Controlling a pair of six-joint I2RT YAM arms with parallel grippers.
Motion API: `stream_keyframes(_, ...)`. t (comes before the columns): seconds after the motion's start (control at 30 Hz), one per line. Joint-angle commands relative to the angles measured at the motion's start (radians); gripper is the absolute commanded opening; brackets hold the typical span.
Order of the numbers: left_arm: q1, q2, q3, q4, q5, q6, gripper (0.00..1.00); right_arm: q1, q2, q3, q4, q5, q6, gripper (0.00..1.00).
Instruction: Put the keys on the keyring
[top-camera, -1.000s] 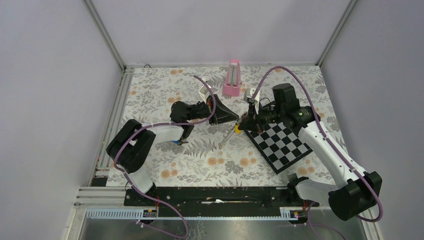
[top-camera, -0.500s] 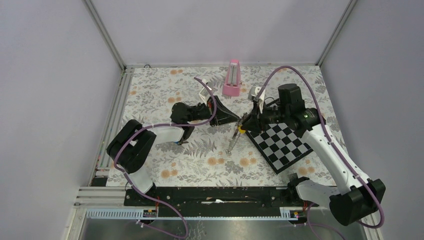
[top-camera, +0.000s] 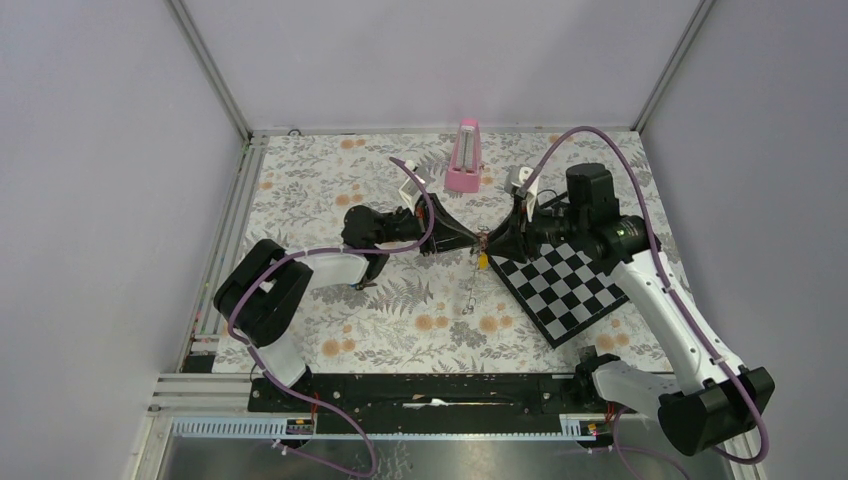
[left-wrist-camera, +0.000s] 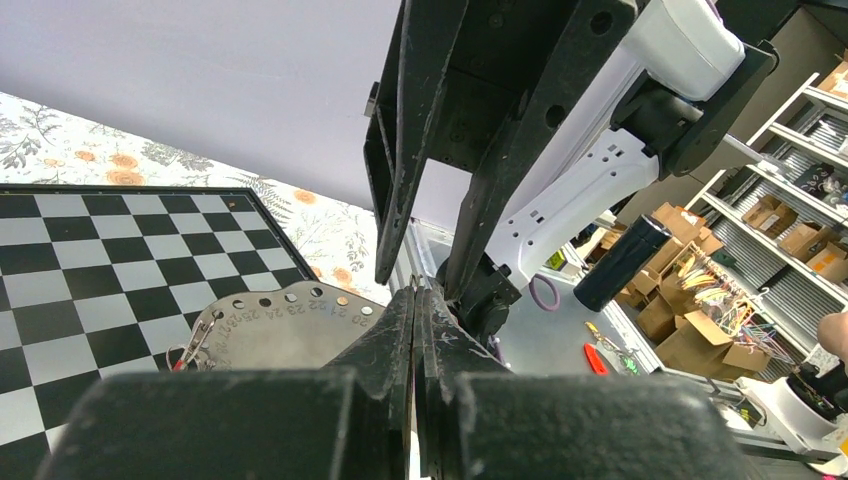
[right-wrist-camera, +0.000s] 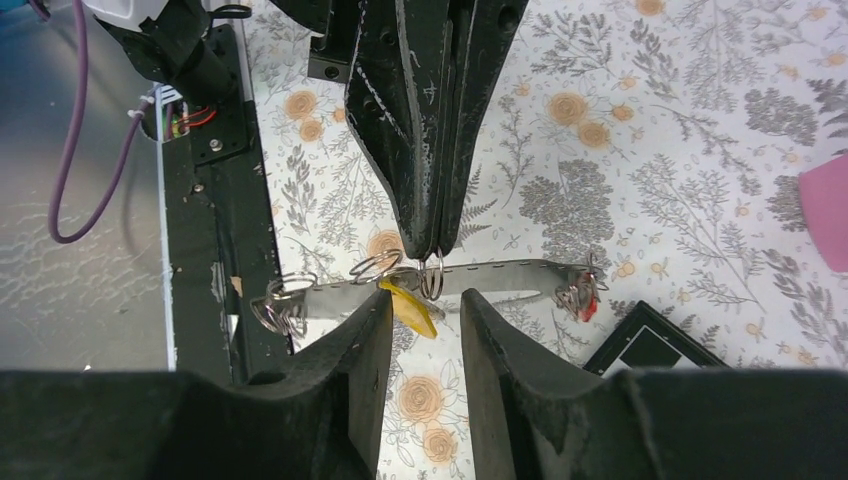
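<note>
Left gripper (top-camera: 474, 240) clamped; right gripper (right-wrist-camera: 425, 310) parted, tip-to-tip.

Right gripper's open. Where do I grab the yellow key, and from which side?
I'd take the yellow key by its head, the only part showing: it sits just off the strap, in line with the right gripper's gap. Come straight in, opposite the left gripper shut on the strap.

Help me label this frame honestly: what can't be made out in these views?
- Top view: the keyring and yellow key are too small to tell whether the key is threaded.
- Right wrist view: fingers of the right tool cover part of the key.
- Left wrist view: fingers of the left tool hide what it pinches.
</note>
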Motion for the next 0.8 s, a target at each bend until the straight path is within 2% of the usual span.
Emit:
stream_keyframes(0.0, -0.003, -0.033, 0.012, 0.108, 0.008, 0.013, 0.00, -0.005, 0.028, 0.024, 0.022, -0.073, 0.031, 0.38)
stream_keyframes(0.23, -0.004, -0.030, 0.014, 0.114, 0.013, 0.009, 0.00, -0.006, 0.058, 0.007, 0.059, -0.109, 0.061, 0.32)
stream_keyframes(0.47, -0.004, -0.030, 0.012, 0.115, 0.012, 0.011, 0.00, -0.006, 0.061, 0.002, 0.065, -0.127, 0.062, 0.12)
stream_keyframes(0.57, -0.004, -0.025, 0.010, 0.115, 0.014, 0.024, 0.00, -0.005, 0.055, 0.008, 0.052, -0.122, 0.047, 0.00)
stream_keyframes(0.67, -0.003, -0.021, 0.014, 0.099, 0.036, 0.059, 0.00, -0.006, 0.055, 0.037, 0.004, -0.087, 0.019, 0.00)
stream_keyframes(0.77, -0.001, -0.033, 0.042, -0.035, 0.088, 0.177, 0.01, -0.005, 0.067, 0.089, -0.065, -0.017, -0.017, 0.00)
